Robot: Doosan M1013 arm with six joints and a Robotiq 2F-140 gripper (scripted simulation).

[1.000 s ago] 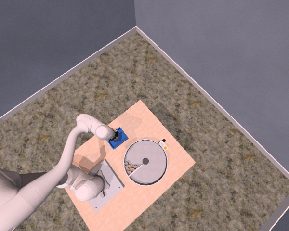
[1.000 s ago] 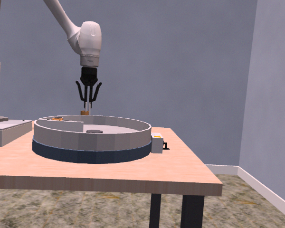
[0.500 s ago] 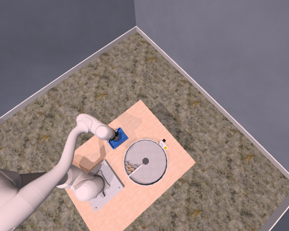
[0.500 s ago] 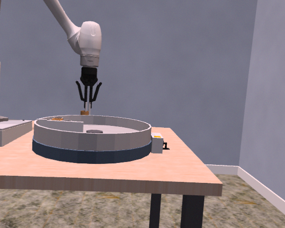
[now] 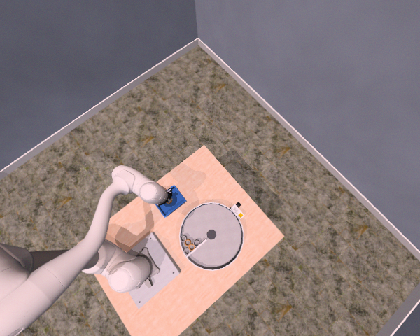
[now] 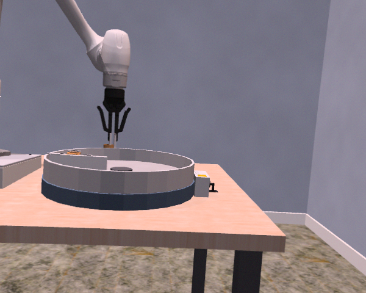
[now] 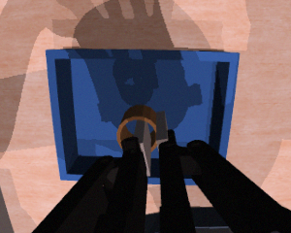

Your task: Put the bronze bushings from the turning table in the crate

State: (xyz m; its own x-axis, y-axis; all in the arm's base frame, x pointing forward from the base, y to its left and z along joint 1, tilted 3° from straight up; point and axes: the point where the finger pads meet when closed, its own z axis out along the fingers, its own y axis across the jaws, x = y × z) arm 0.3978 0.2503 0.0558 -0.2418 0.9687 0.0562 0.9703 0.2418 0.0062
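Well, from the top I see the blue crate on the table, with my jaws over it and a bronze bushing just visible beneath my wrist. The turning table carries a cluster of bushings against its divider: steel ones around bronze-coloured ones. I can't tell the exact count. My arm bends out over the table to reach the crate.

From the exterior, my wrist points straight down, jaws lowermost, behind the turning table. They're clamped on the bushing, which hangs at the fingertips, off to one side of my wrist's centre line. The turning table's wall hides the crate and the bushing's lower part.

Through the wrist view, one fingertip sits inside the ring and the other outside, pinching its wall. The bushing is within the crate's outline, near the middle of its width; whether it touches the crate floor, I can't tell. Shadows fall across the crate and the table beyond.
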